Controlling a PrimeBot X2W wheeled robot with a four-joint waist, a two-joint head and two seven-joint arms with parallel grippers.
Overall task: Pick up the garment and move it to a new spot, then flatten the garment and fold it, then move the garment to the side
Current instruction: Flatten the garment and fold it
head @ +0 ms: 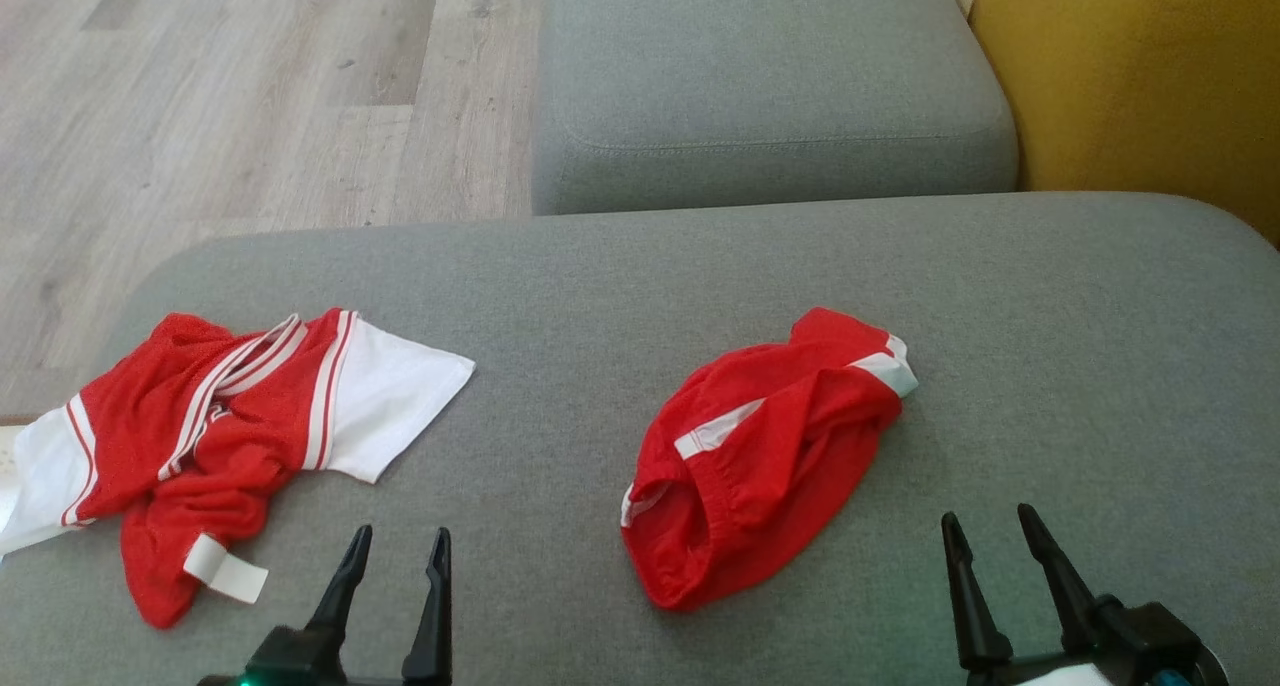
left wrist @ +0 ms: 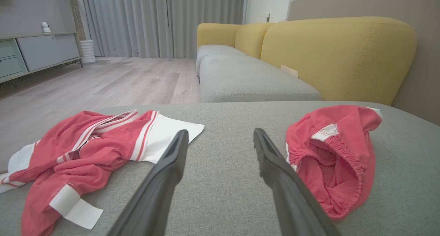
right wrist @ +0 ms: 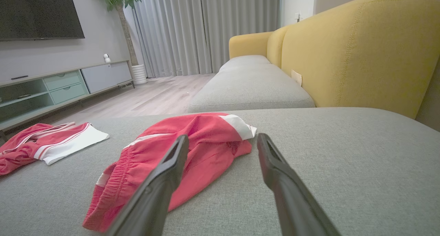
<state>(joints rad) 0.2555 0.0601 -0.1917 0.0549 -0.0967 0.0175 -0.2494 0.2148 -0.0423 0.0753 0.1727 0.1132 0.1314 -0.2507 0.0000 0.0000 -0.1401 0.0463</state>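
Left gripper (head: 401,536) and right gripper (head: 987,516) are held open and empty, flanking the crumpled shorts (head: 760,456), seemingly poised for pickup.

On near seat cushion (head: 600,286): shirt (head: 230,426) at ten o'clock, shorts (head: 760,456) at one o'clock, well apart; second cushion (head: 760,76) behind, at twelve.
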